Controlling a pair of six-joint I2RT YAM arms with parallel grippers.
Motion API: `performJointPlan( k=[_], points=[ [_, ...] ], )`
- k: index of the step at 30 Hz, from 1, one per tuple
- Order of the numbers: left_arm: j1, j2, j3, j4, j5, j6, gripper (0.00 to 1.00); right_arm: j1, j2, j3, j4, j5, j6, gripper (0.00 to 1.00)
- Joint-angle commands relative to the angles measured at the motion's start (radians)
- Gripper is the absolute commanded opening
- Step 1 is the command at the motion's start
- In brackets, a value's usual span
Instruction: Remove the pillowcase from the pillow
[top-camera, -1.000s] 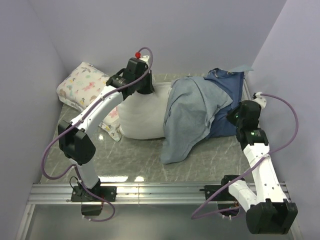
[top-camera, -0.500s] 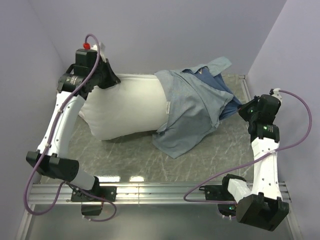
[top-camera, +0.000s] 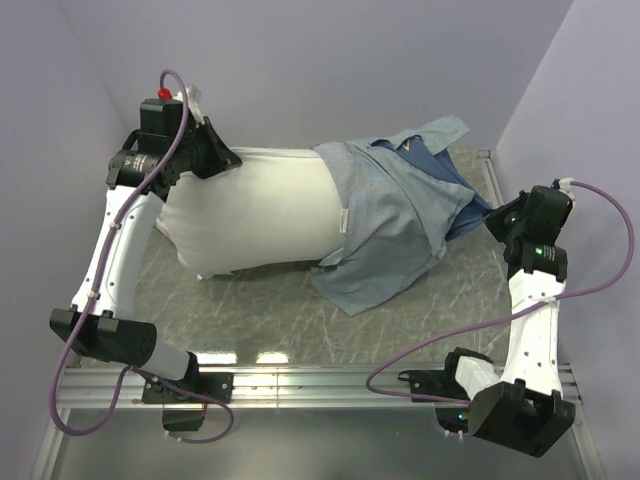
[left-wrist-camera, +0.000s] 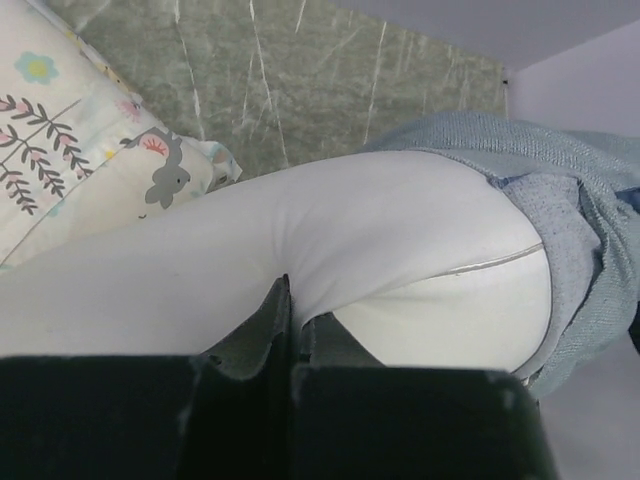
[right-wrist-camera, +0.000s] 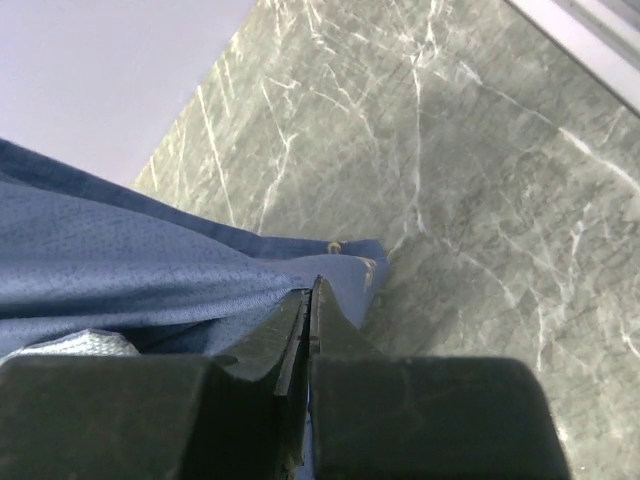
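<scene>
Partly, the pillow (top-camera: 260, 210) hides inside the pillowcase (top-camera: 390, 230). Left fingers (left-wrist-camera: 262, 330) pinch the pillow, right fingers (right-wrist-camera: 287, 335) pinch the pillowcase, over a green marbled tabletop (top-camera: 260, 310) between lilac walls (top-camera: 350, 60).

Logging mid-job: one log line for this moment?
left gripper: shut on pillow | right gripper: shut on pillowcase | pillowcase: bunched over pillow's right end | removal: not yet done

From above, the pillowcase (top-camera: 395, 225) covers the right end of the pillow (top-camera: 260, 210), so this end is not seen. In the left wrist view the floral pillow (left-wrist-camera: 60, 150) is cut by the left edge.
</scene>
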Motion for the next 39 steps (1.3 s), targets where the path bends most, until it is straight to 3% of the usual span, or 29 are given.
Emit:
performJointPlan(
  k=[1, 5, 11, 15, 20, 23, 26, 29, 34, 39],
  points=[
    [0.131, -0.069, 0.135, 0.164, -0.168, -0.029, 0.0, -0.058, 0.004, 0.054, 0.038, 0.191, -0.006, 0.0],
    [0.273, -0.074, 0.194, 0.162, -0.15, -0.083, 0.0, -0.076, 0.013, 0.059, 0.034, 0.171, 0.003, 0.0],
    [0.33, -0.051, 0.242, 0.185, -0.058, -0.098, 0.0, -0.078, 0.021, 0.042, 0.054, 0.112, 0.003, 0.0],
    [0.313, -0.133, -0.07, 0.358, 0.075, -0.1, 0.0, -0.075, -0.019, -0.053, 0.165, -0.019, -0.001, 0.0],
    [0.11, -0.196, -0.319, 0.4, -0.03, -0.051, 0.0, 0.014, -0.022, -0.081, 0.255, -0.128, -0.042, 0.15],
    [0.036, -0.284, -0.489, 0.424, -0.07, -0.052, 0.0, 0.183, -0.037, -0.02, 0.197, 0.005, -0.102, 0.3],
    [0.022, -0.395, -0.67, 0.446, -0.085, -0.063, 0.0, 0.428, -0.06, 0.034, 0.12, 0.161, -0.132, 0.51],
    [0.02, -0.434, -0.729, 0.44, -0.065, -0.068, 0.0, 0.551, -0.068, 0.07, 0.117, 0.219, -0.128, 0.6],
    [0.019, -0.514, -0.799, 0.403, -0.058, -0.051, 0.0, 0.824, -0.065, 0.071, 0.104, 0.259, -0.098, 0.61],
    [0.02, -0.569, -0.826, 0.342, -0.055, -0.012, 0.0, 1.004, -0.119, -0.005, 0.04, 0.373, -0.058, 0.61]
  ],
)
